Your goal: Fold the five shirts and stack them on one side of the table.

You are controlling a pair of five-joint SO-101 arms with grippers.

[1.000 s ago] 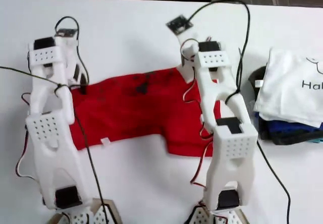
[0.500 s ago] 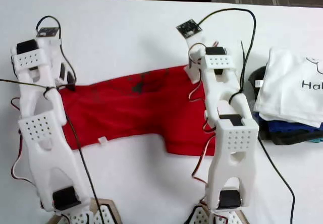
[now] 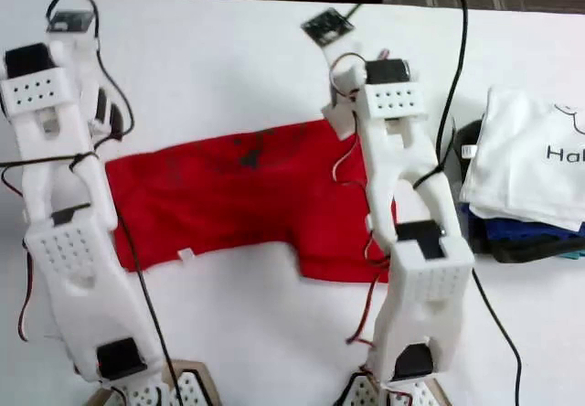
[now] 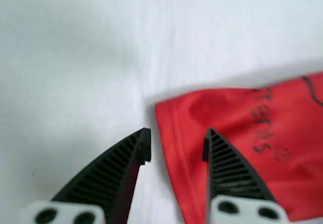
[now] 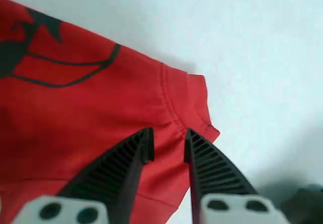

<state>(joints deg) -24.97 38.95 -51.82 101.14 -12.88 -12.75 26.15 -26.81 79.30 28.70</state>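
1. High view: a red shirt (image 3: 247,196) lies folded in half lengthwise at the centre of the white tabletop (image 3: 228,58), dark print facing up. At 3 o'clock sits a stack of folded shirts (image 3: 526,186), white on top with blue and dark ones beneath. The left arm (image 3: 64,241) stands at 9 o'clock, and the right arm (image 3: 411,241) stands between shirt and stack.
2. Left wrist view: the left tool (image 4: 176,144) is released, its jaws wide apart astride the shirt's hemmed edge. One finger is over bare tabletop, the other over red cloth.
3. Right wrist view: the right tool (image 5: 168,144) is released with a narrow gap, above a hemmed corner of the red shirt.
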